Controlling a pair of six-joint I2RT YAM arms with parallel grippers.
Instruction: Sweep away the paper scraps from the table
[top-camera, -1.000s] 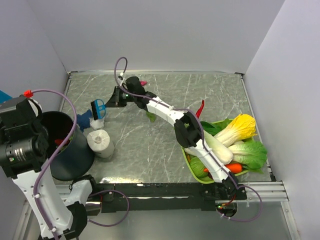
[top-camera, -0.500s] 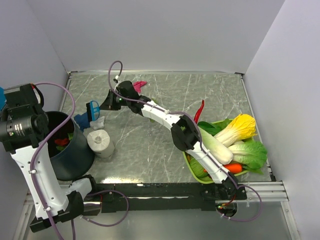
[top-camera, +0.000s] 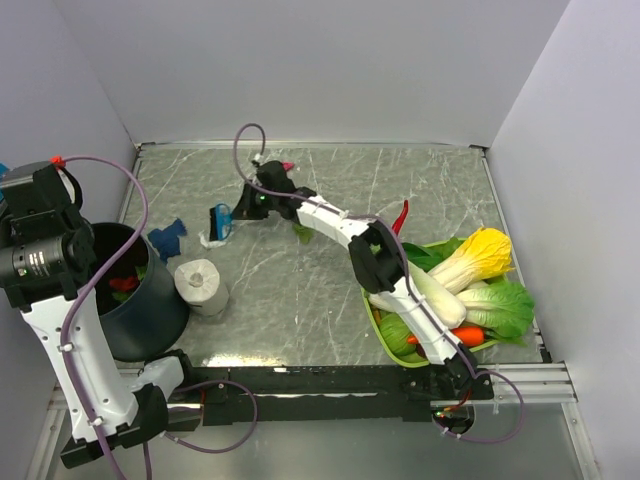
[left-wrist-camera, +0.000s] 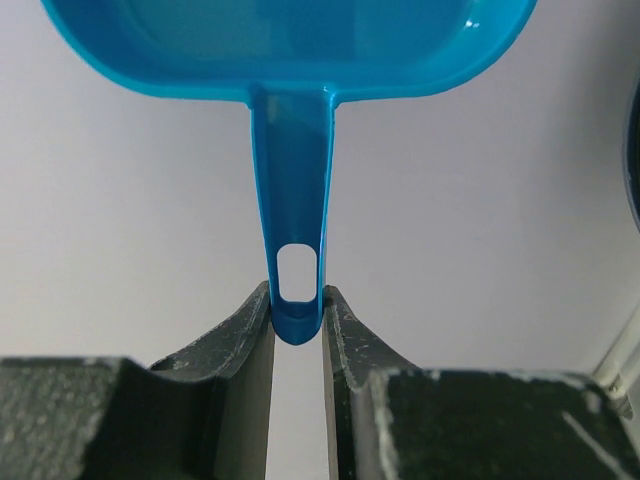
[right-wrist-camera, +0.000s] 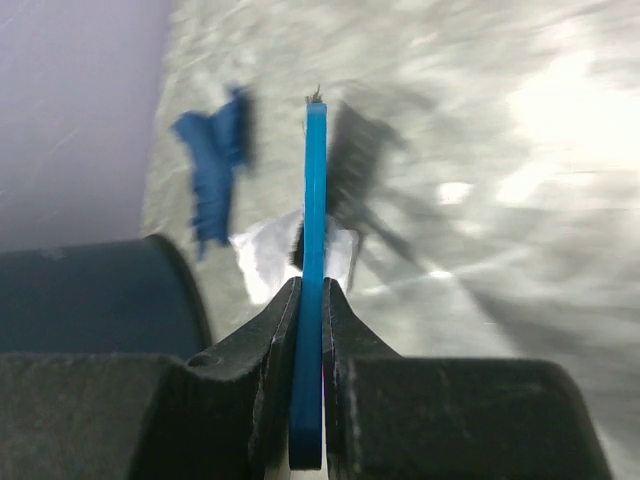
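The right end effector (right-wrist-camera: 308, 294), reaching across to the far left part of the marble tabletop (top-camera: 300, 290), was pressed together on the flat handle of a blue brush (top-camera: 221, 221), whose bristles pointed down over a white paper scrap (top-camera: 208, 240); whether they touched it could not be told. A blue paper scrap (top-camera: 166, 238) lay just beyond, nearer the left edge. A magenta paper scrap (top-camera: 288, 166) showed close to the far edge, partly behind the arm, and a green paper scrap (top-camera: 302, 234) lay under the same arm's forearm. The left end effector (left-wrist-camera: 297, 300), raised beside the left wall, pinched the tip of the handle of a blue dustpan (left-wrist-camera: 290, 60). Below it, at the near left corner, stood a dark bin (top-camera: 150, 320) with a red scrap (top-camera: 122, 284) inside, and a tissue roll (top-camera: 201, 280) stood just beside the bin. By the right edge, a green tray (top-camera: 372, 318) held vegetables, with a red chilli (top-camera: 401, 218) at its far side.
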